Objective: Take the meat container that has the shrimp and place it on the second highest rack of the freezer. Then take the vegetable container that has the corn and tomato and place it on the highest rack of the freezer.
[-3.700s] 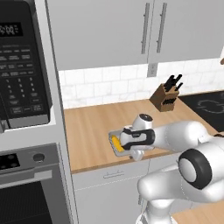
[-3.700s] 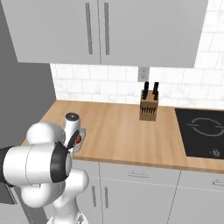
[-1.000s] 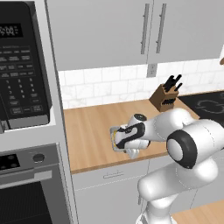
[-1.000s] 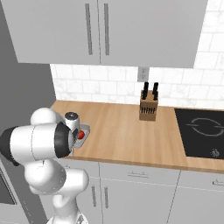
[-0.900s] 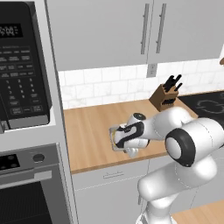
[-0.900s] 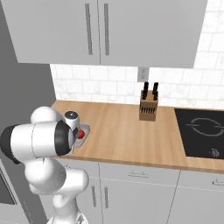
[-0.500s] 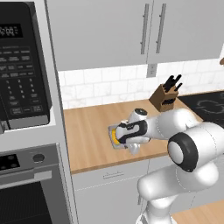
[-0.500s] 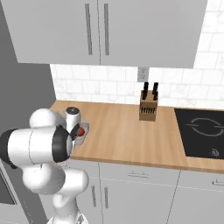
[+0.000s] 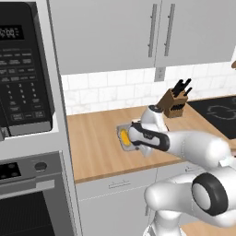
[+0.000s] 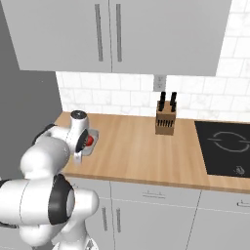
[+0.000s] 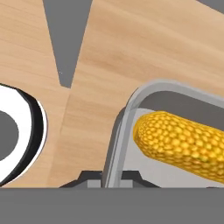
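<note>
Microwave [image 9: 23, 69] and oven [image 9: 32, 193], far left of the left base view, stacked in a dark column; not task items.

Bench [image 9: 92, 143], wood, carrying all else; bare to the left of the tray.

Vegetable container [image 9: 125, 138], light grey tray, held just above the bench; a moment ago it sat flat under the hand, now its near rim [image 11: 118, 131] runs between the finger tips in the hand view, so the grasp looks made.

Corn [image 9: 124, 137], yellow cob, lying inside the tray, just beside the gripped rim.

Tomato [image 10: 89, 140], red, in the same tray, seen from the right base view beside the wrist.

Gripper [image 11: 109, 177], narrowed about the tray rim, apparently holding it; the hand has shifted slightly together with the tray since the prior second.

Knife block [image 9: 174, 99], further right, well apart.

Judgement: second container in hand; carry to the freezer's top rack remains.
</note>
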### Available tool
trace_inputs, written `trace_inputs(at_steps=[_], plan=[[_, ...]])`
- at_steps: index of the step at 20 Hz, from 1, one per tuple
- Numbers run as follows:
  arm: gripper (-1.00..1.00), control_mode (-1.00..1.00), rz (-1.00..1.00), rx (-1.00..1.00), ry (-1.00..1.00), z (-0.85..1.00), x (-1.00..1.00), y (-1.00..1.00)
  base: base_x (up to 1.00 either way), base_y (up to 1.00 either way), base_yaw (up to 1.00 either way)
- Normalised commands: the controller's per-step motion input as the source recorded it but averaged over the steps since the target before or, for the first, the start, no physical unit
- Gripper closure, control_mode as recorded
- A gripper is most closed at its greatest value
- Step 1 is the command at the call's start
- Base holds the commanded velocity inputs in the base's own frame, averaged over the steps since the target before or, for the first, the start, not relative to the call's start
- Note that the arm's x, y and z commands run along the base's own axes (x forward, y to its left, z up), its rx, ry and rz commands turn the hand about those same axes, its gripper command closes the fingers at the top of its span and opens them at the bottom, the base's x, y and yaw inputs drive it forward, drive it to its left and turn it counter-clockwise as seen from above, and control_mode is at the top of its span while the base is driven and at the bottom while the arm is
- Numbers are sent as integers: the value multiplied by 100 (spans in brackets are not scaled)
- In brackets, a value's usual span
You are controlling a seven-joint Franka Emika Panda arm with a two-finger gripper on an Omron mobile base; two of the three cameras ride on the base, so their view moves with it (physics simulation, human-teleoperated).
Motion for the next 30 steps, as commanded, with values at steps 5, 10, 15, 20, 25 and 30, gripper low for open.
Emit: trace_inputs(at_steps=[5, 10, 15, 20, 25, 30], plan=[[100, -100, 0, 0, 0, 78, -25, -23, 0, 0, 0], [100, -100, 0, -5, 0, 50, -35, -23, 0, 0, 0], [100, -100, 0, -6, 0, 36, -48, -21, 0, 0, 0], [100, -100, -1, 0, 0, 49, -40, -20, 0, 0, 0], [100, -100, 0, 0, -2, 51, -45, -14, 0, 0, 0], [100, -100, 0, 0, -1, 46, -45, -12, 0, 0, 0]])
